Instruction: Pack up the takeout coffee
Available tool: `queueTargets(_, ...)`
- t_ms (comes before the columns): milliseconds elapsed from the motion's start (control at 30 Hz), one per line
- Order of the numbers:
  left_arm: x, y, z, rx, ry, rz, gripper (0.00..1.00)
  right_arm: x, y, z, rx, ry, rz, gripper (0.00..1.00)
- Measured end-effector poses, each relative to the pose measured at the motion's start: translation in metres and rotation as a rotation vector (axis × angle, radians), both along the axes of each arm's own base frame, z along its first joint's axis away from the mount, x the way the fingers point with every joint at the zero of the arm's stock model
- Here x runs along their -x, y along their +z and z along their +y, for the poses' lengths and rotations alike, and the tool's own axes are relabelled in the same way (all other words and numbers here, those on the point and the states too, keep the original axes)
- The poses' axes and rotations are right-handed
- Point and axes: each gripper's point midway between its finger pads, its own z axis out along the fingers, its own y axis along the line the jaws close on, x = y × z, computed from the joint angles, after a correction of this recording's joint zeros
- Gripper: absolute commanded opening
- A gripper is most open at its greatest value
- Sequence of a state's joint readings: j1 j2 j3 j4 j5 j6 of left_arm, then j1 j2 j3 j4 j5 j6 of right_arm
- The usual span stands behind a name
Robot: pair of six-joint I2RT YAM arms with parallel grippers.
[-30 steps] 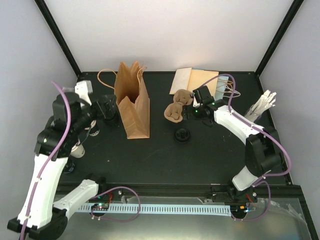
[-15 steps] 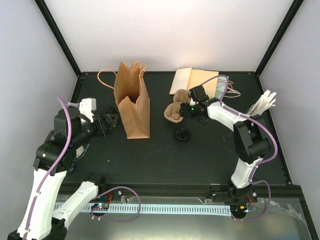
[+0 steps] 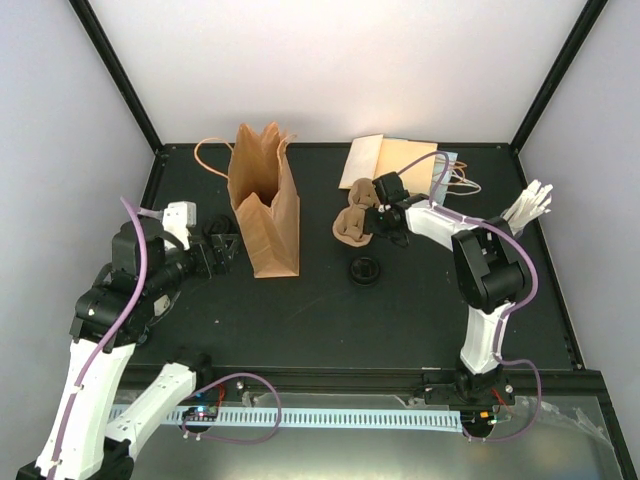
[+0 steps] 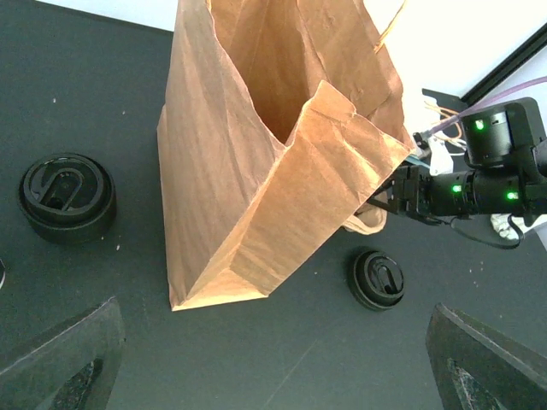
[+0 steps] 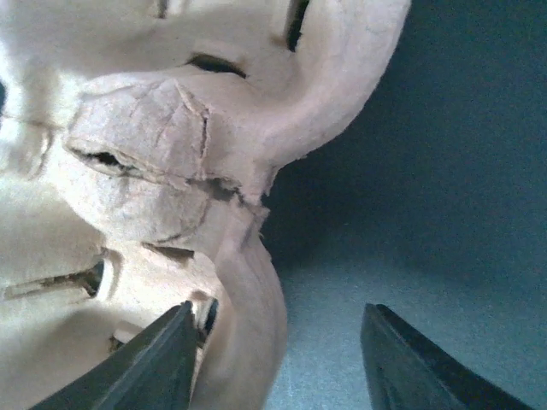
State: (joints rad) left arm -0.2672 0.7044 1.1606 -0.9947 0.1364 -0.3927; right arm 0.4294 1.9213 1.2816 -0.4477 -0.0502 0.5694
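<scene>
Right end effector (image 5: 278, 325) open astride carrier (image 5: 162, 162) rim | left end effector (image 4: 273, 325) open | left wrist: 2 lids (image 4: 67, 196) (image 4: 379, 278)

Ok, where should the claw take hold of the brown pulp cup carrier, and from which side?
Probably take the carrier by its thin outer rim, on the edge nearest the right claw, coming in from that side. In the right wrist view that rim is a narrow curved wall standing between the claw's open fingers, slim enough to pinch. The moulded body looks too broad to span.
</scene>
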Motion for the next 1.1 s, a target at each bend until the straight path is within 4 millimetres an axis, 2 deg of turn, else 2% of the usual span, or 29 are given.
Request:
queueTargets(167, 0.001, -0.001, 0.000, -0.003, -0.002, -0.003, 0.99, 0.001, 0.002, -0.006, 0.033, 0.000, -0.011, 0.18)
queueTargets(200, 0.001, -0.002, 0.000, -0.005, -0.003, -0.001, 0.99, 0.002, 0.003, -0.008, 0.038, 0.003, -0.014, 0.15)
queueTargets(467, 0.002, -0.006, 0.000, -0.013, -0.007, 0.005, 0.99, 0.005, 0.024, -0.014, 0.057, 0.031, -0.049, 0.13)
queueTargets(667, 0.005, -0.004, 0.001, -0.011, -0.009, -0.007, 0.99, 0.020, 0.039, -0.028, 0.083, 0.047, -0.062, 0.14)
queueTargets(933, 0.009, -0.011, -0.006, 0.008, -0.049, 0.012, 0.99, 0.056, 0.072, -0.049, 0.102, 0.079, -0.105, 0.15)
queueTargets(1000, 0.011, -0.010, -0.008, 0.016, -0.063, 0.009, 0.99, 0.066, 0.074, -0.055, 0.106, 0.082, -0.107, 0.15)
queueTargets(1100, 0.016, -0.009, -0.013, 0.034, -0.095, 0.006, 0.99, 0.088, 0.068, -0.067, 0.120, 0.075, -0.084, 0.15)
